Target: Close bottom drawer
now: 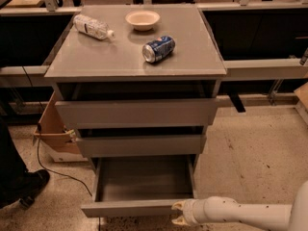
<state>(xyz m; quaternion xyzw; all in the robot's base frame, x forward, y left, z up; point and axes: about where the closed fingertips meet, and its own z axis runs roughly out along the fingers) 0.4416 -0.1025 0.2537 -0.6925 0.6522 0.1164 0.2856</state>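
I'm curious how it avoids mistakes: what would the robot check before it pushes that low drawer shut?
1. Bottom drawer pulled out, needs closing: ok.
2. Nothing sticking up inside it: ok.
3. Gripper at the front panel, near its right end, fingers apart: ok.
4. Gripper touching the panel: cannot tell.
5. Push point centred on the panel: not ok, it sits off to the right, so the drawer might skew.

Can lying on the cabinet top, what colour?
Blue metal can, camera view; white gripper at grey bottom drawer front.
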